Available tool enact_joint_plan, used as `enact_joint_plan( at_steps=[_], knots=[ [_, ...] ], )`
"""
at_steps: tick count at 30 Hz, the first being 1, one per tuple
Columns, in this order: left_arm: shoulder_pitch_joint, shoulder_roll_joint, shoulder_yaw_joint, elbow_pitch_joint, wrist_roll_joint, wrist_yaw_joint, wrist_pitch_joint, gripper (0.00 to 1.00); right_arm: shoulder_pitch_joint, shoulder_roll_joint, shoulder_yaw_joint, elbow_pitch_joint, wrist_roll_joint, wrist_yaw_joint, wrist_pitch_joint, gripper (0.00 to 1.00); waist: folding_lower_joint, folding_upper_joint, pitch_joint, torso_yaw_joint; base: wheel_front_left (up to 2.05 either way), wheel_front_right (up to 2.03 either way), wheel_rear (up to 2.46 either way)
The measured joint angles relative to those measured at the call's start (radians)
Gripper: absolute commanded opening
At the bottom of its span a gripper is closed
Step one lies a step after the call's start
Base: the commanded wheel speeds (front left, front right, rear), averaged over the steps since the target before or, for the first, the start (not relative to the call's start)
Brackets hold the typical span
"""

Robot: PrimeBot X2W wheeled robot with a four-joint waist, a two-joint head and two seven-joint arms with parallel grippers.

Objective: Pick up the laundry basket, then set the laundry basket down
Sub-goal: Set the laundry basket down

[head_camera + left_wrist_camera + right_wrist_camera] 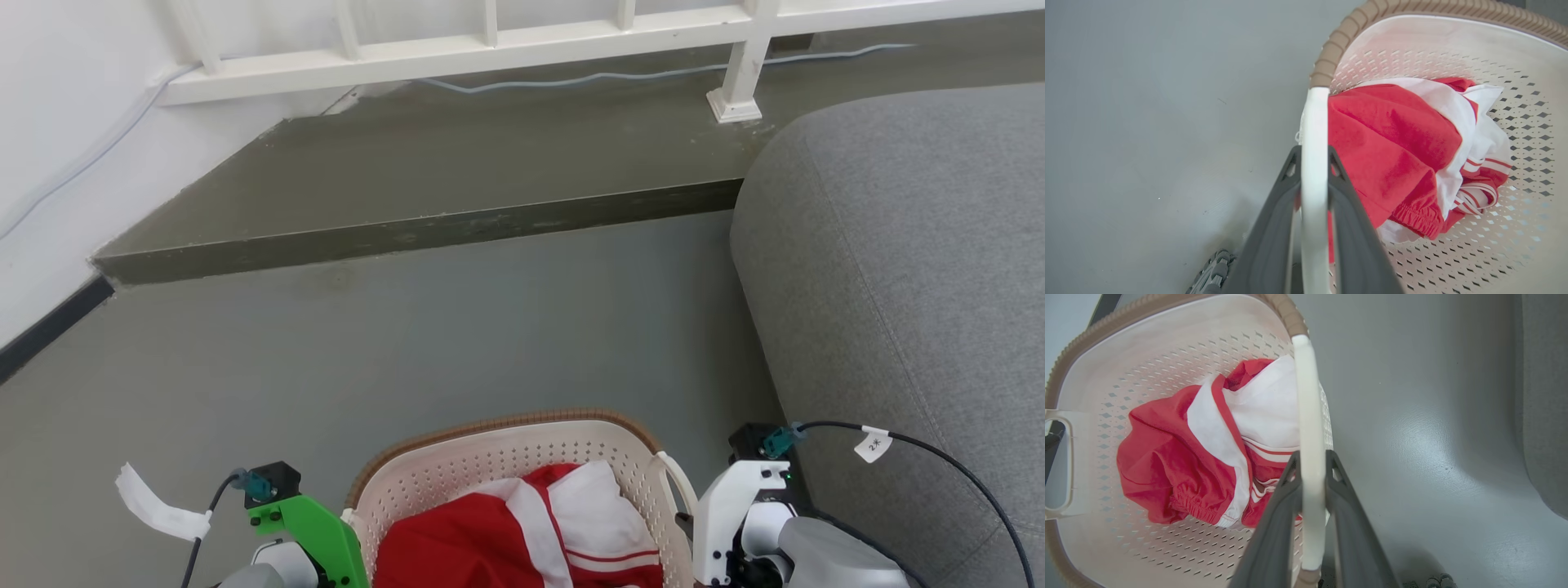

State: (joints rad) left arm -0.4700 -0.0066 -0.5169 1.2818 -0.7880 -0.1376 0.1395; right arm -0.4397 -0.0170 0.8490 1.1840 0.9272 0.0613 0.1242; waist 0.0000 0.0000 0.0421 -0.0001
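L hand & R hand each clamp a laundry basket handle — red/white clothes inside.

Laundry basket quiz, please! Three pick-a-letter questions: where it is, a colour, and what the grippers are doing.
1. What is on the robot's right of the laundry basket? A table. B door. C grey sofa.
2. The clothing inside is: A red and white. B blue. C green.
3. The left gripper and right gripper are: A open. B each shut on a white handle. C holding clothing.
Answers: C, the sofa lies right of it; A, wrist views show both colours; B, fingers pinch each loop.
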Motion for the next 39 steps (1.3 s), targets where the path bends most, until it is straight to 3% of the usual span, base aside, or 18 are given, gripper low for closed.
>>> enact_joint_plan(
  at_steps=[16, 39],
  knots=[
    [-0.076, 0.007, 0.001, -0.024, 0.0, 0.003, -0.036, 0.0, -0.089, -0.007, 0.001, -0.016, 0.004, -0.021, -0.025, 0.0, 0.0, 0.0, 0.104, -0.004, 0.0, 0.0, 0.0],
    [-0.301, 0.063, 0.0, -0.085, 0.029, 0.003, -0.124, 0.0, -0.347, -0.005, 0.002, -0.048, -0.015, -0.082, -0.107, 0.0, 0.0001, 0.0, 0.386, -0.011, 0.0, 0.0, 0.0]
  ],
)
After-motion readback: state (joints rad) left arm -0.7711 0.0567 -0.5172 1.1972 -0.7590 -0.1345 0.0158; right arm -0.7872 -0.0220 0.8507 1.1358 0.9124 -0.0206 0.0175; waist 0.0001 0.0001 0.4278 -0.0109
